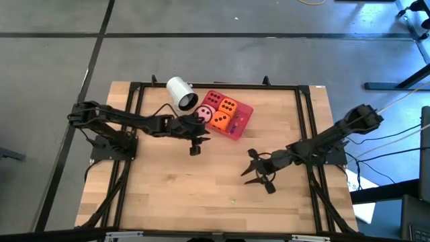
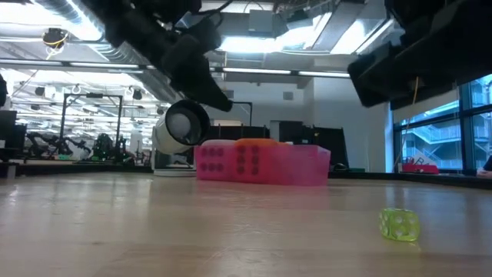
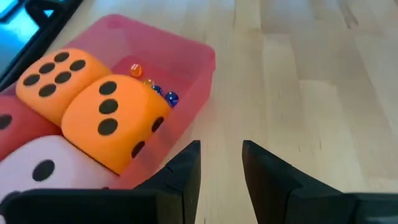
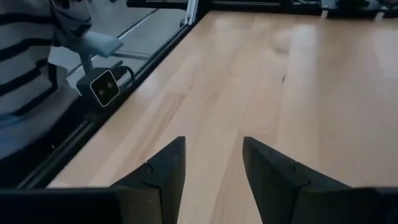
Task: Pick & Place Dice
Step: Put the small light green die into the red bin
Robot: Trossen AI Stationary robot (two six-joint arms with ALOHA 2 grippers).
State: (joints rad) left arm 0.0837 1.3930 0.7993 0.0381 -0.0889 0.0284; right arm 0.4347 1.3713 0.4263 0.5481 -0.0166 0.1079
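Note:
The dice sit in a red-pink tray (image 1: pixel 239 126) at the table's far middle: a red die (image 1: pixel 213 99), two orange dice (image 1: pixel 228 105) (image 1: pixel 220 121) and a pink die (image 1: pixel 205 113). In the left wrist view the orange dice (image 3: pixel 109 121) (image 3: pixel 53 78) lie against the tray wall (image 3: pixel 186 93). My left gripper (image 3: pixel 221 158) (image 1: pixel 199 138) hovers open just beside the tray's near side, with bare wood between its fingers. My right gripper (image 4: pixel 214 152) (image 1: pixel 250 167) stands open above bare wood at the right middle.
A white cup (image 1: pixel 180 92) lies on its side left of the tray. A tiny yellow-green die (image 2: pixel 399 225) rests on the wood toward the near edge. Tiny dice (image 3: pixel 152 87) lie in the tray. Black rails frame the table; a striped sleeve (image 4: pixel 31 56) shows beyond the edge.

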